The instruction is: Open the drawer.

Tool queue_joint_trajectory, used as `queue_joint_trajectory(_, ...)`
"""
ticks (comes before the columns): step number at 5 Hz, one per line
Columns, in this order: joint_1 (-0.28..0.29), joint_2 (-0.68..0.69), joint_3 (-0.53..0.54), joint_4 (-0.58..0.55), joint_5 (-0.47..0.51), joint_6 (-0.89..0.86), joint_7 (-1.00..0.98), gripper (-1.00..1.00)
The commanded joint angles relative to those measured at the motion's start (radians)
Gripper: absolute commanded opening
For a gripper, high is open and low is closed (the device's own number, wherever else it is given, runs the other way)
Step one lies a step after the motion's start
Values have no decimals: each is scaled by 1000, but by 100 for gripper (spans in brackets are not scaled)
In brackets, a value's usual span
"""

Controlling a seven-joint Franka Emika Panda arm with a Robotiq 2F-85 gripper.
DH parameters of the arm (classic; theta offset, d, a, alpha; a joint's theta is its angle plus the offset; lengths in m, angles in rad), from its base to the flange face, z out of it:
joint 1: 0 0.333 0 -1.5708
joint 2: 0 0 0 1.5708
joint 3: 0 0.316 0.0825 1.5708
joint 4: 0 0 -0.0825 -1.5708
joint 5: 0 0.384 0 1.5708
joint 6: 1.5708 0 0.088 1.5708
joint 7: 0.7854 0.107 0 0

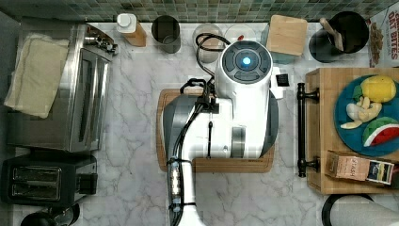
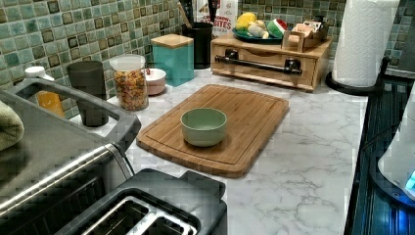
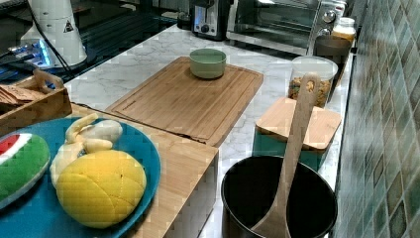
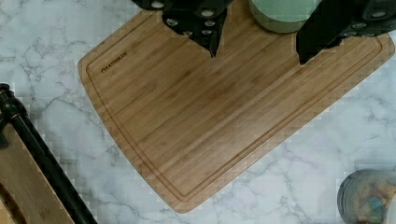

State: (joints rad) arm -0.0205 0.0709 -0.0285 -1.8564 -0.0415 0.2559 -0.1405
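Black metal bar handle on the bamboo drawer, frame right, sits shut; my spread gripper hovers over the board. Misaligned approach risks glancing off the bar.

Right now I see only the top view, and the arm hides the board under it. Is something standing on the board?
Observer: Yes. In the left view, a green bowl stands on the board.
Operator: Are the fingers open?
Observer: Yes. In the wrist view, the fingers hang apart above the board and hold nothing.
Operator: Does the drawer look shut?
Observer: It does. In the left view, the front of the drawer sits flush, and nothing touches the handle.
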Motion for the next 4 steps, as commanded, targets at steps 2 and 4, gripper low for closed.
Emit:
queue_joint_trajectory(2,-22,9,-12,6,-2,-58,-148,100)
queue_joint_trajectory(4,-39,-91,-26,-160,-107,67,-491,100)
